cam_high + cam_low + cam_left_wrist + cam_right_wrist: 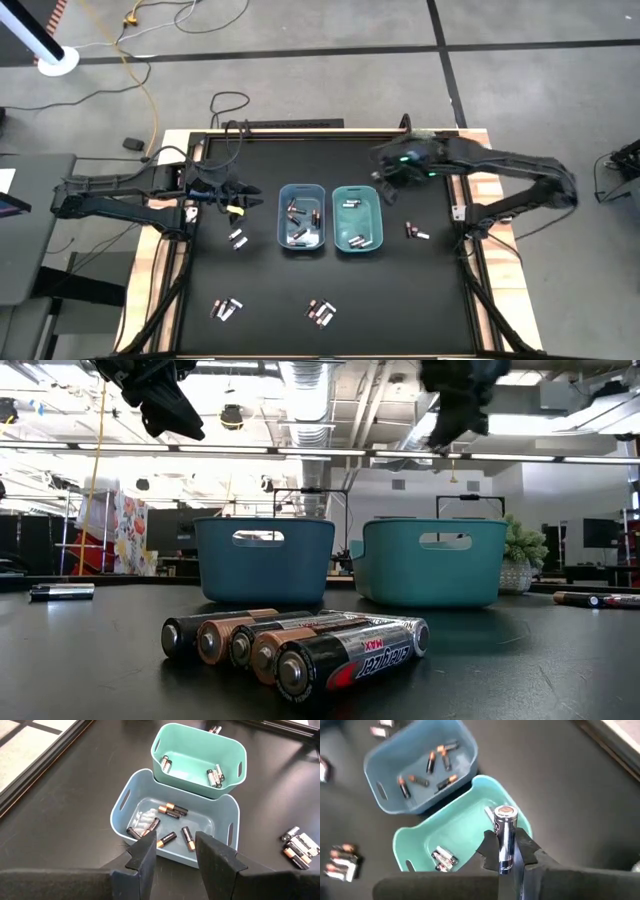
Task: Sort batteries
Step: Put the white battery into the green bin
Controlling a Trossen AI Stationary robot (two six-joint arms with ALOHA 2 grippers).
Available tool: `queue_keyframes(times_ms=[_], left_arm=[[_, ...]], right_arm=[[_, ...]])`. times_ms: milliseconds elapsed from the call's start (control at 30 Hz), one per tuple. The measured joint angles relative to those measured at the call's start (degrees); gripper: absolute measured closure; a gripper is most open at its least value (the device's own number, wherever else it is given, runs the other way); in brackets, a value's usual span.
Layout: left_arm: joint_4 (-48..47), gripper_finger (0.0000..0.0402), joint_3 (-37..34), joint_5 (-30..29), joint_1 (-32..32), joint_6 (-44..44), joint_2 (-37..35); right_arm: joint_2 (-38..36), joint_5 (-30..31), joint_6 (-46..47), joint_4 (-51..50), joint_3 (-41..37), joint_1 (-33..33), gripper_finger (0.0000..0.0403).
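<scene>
Battery [505, 837] pinched in your right gripper [506, 851]: silvery body, copper end up, teal bin [420, 845] beneath; left gripper [172, 851] parted, empty.

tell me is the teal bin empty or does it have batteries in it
Not empty. The teal bin holds a few silvery batteries, and the right hand holds another battery above it.

Black table [420, 300] — blue bin [301, 217] beside teal bin [358, 218]; batteries [321, 312] scattered in loose clusters.
</scene>
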Motion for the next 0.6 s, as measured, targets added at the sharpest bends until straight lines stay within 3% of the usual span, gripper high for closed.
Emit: queue_keyframes(times_ms=[200, 600], left_arm=[[-0.01, 0.0272, 0.0, -0.02, 0.01, 0.0, 0.0], [0.01, 0.0272, 0.0, -0.02, 0.02, 0.0, 0.02]], right_arm=[[13.44, -0.15, -4.98, -1.91, 5.08, 4.84, 0.0386], [32.76, -1.87, -2.74, 0.12, 5.42, 8.51, 0.0386]])
